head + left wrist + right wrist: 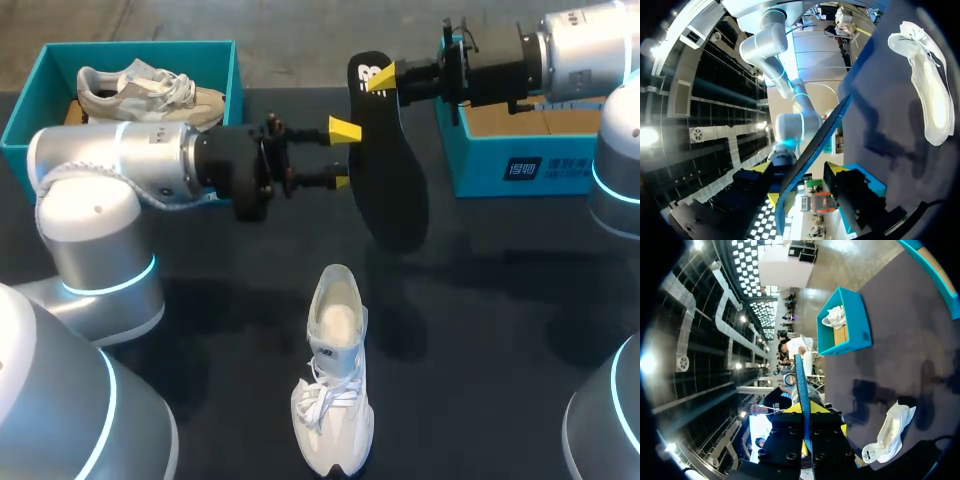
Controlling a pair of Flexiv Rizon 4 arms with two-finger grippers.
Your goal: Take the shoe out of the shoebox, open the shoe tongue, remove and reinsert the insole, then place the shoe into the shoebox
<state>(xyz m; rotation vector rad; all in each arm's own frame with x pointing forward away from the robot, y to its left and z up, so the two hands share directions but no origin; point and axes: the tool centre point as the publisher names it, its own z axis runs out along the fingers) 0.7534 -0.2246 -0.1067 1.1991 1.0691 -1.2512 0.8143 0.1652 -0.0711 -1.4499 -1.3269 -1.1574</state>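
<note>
A black insole (390, 190) hangs in the air above the table's middle, heel end up. My right gripper (378, 80) is shut on that heel end; in the right wrist view the insole (800, 380) runs edge-on out of my gripper (804, 412). My left gripper (344, 155) straddles the insole's near edge at mid-length. In the left wrist view the insole (820, 137) passes between the yellow tips of the gripper (804, 185), with a gap to one finger. The white shoe (335, 380) lies on the table below, opening upward, toe towards the front.
A teal shoebox (25, 120) at the back left holds a second pale shoe (150, 90). Another teal box (520, 160) stands at the back right under my right arm. Dark tabletop surrounds the white shoe.
</note>
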